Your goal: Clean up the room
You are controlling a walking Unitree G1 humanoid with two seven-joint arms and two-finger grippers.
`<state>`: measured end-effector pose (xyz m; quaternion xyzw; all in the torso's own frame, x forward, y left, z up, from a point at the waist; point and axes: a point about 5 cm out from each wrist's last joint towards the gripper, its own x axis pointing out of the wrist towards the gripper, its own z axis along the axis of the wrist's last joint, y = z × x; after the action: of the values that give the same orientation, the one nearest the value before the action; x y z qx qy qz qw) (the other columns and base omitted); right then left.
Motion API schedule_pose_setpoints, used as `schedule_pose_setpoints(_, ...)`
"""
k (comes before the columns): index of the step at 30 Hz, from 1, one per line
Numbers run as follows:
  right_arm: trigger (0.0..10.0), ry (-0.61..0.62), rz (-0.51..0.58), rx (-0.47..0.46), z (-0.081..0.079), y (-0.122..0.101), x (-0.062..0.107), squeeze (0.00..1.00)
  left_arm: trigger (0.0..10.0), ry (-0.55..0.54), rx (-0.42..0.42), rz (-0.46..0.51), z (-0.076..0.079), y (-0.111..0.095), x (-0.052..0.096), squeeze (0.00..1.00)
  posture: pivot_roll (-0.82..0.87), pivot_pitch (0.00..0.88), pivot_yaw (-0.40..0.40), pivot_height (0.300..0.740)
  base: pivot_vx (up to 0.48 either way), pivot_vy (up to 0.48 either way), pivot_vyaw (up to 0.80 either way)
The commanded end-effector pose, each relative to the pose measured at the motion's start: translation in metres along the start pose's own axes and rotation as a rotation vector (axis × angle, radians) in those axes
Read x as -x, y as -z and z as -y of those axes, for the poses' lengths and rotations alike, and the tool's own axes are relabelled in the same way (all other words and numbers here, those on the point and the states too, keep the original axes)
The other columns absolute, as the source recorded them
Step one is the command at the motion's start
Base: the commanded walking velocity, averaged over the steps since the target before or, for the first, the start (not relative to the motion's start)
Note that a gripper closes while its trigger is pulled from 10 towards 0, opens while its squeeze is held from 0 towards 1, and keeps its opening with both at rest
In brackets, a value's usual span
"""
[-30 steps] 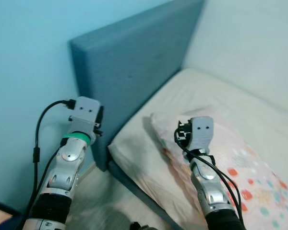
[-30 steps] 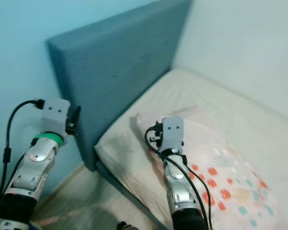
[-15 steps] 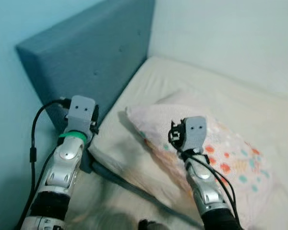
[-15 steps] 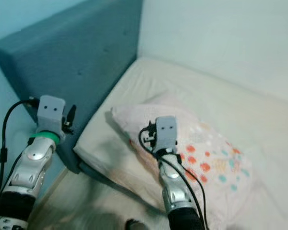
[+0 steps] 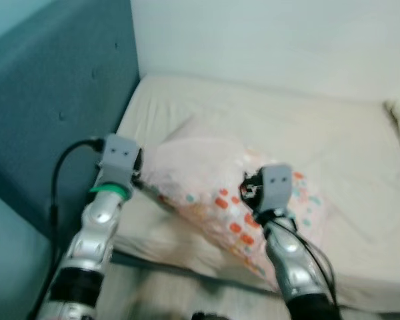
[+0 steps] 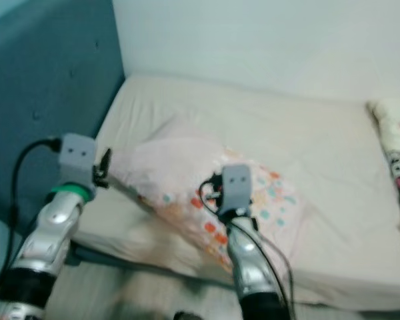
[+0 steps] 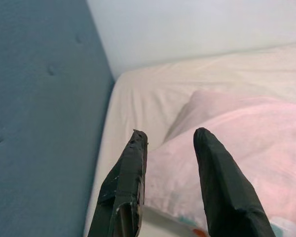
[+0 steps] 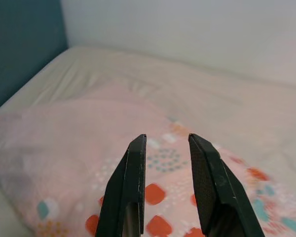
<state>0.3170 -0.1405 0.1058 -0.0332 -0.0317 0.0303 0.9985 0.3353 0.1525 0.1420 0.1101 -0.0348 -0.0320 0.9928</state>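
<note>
Pink spotted pillow (image 5: 213, 193) on bed (image 5: 333, 153) | under right gripper (image 8: 165, 143) | beside left gripper (image 7: 170, 143)

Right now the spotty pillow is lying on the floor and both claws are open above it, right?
Not quite. The pillow lies on the bed, not the floor, as the right eye view shows. The rest holds: the left claw and right claw are both open over it.
</note>
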Motion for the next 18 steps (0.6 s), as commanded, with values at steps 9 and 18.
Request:
schedule_pose_setpoints(9,10.0,-0.004,-0.035,-0.012,-0.0029,0.0084,0.004,0.0,10.0,0.001,0.007,-0.021,-0.0002,0.0059,0.0029,0.0,0.02,0.041,0.036,0.74,0.0,0.0,-0.8)
schedule_pose_setpoints(18,10.0,-0.002,-0.034,-0.01,-0.0028,0.0084,0.0037,0.0,10.0,0.007,0.02,-0.014,0.0009,0.0049,0.0028,0.0,0.02,0.039,0.036,0.74,0.0,0.0,-0.8)
